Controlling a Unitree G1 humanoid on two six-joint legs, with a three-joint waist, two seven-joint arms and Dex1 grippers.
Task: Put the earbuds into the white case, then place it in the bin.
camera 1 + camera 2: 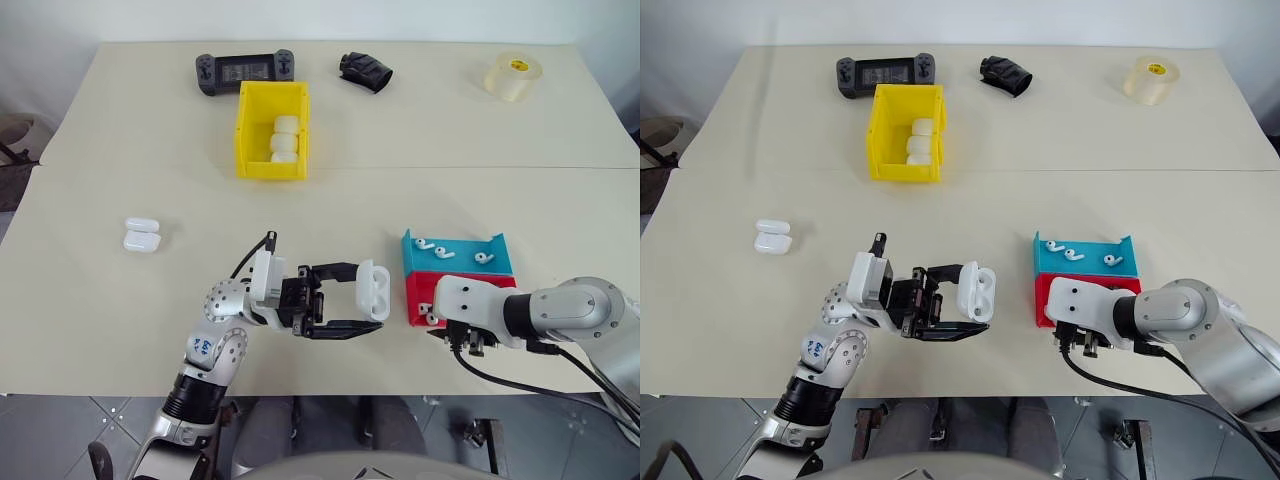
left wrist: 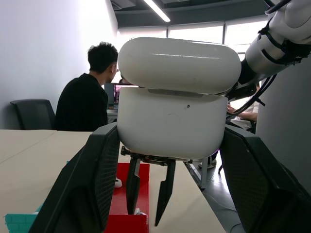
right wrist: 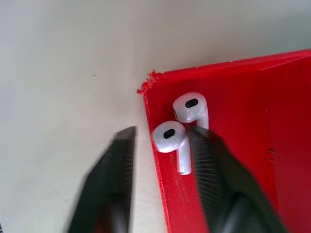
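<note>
Reaching into the red tray [image 3: 233,160] with my right end effector [image 3: 160,160], I have two earbuds [image 3: 174,141] lying close together in its corner, the nearer one sitting between my fingers [image 3: 214,179], which are partly spread and not yet touching it on both sides. One finger is inside the tray beside the earbud; the other sits outside, over the tray's wall. That is my main worry: if I close like this I may pinch the wall along with the earbud, or tip the tray. The second earbud lies touching or nearly touching the first, so it could get nudged or dragged up too.

My left end effector [image 1: 340,300] is pressed tight on the white case [image 1: 372,290], held above the table [image 1: 120,150] with its lid up. The glossy shell could slip or twist when I push an earbud in, I judge.

More earbuds lie in the teal tray [image 1: 455,262] behind the red one. The yellow bin [image 1: 270,130] stands well apart, farther back, with cases already inside; another case [image 1: 141,236] lies off to my left.
</note>
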